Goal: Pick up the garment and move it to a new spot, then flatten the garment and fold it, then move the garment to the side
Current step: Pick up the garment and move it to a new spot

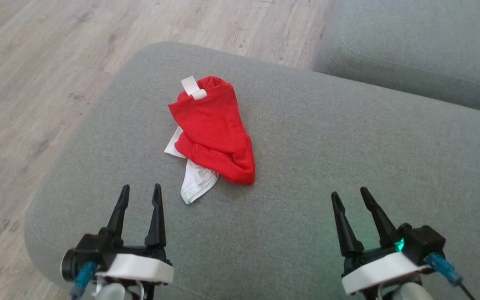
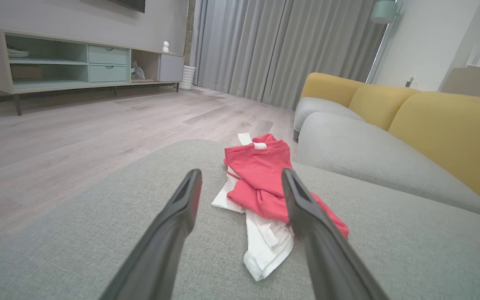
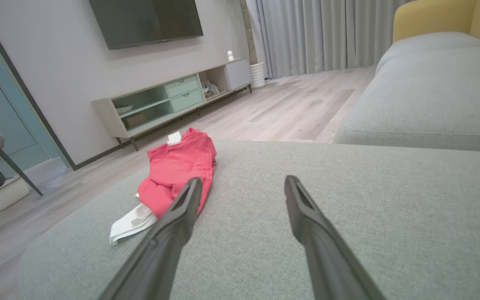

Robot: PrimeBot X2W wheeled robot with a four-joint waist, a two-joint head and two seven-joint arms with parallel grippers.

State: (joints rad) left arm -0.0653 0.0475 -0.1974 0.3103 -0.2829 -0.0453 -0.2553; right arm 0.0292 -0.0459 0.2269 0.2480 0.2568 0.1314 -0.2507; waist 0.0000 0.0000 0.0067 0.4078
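Note:
A crumpled red and white garment [image 1: 213, 131] lies on the grey cushion [image 1: 306, 158], left of its middle. White fabric pokes out at its near left end and a white tab at its far end. My left gripper [image 1: 140, 192] is open just short of the garment's near white end, with nothing between its fingers. My right gripper [image 1: 350, 196] is open too, off to the garment's right and apart from it. In the left wrist view the garment [image 2: 261, 179] lies straight ahead between the fingers; in the right wrist view the garment [image 3: 175, 171] lies ahead to the left.
The cushion's rounded left and far edges drop to a pale wood floor [image 1: 36, 62]. A second grey cushion [image 1: 423, 46] sits at the far right, with yellow backrests [image 2: 448, 129] behind it. A low TV cabinet [image 3: 173, 100] stands across the floor.

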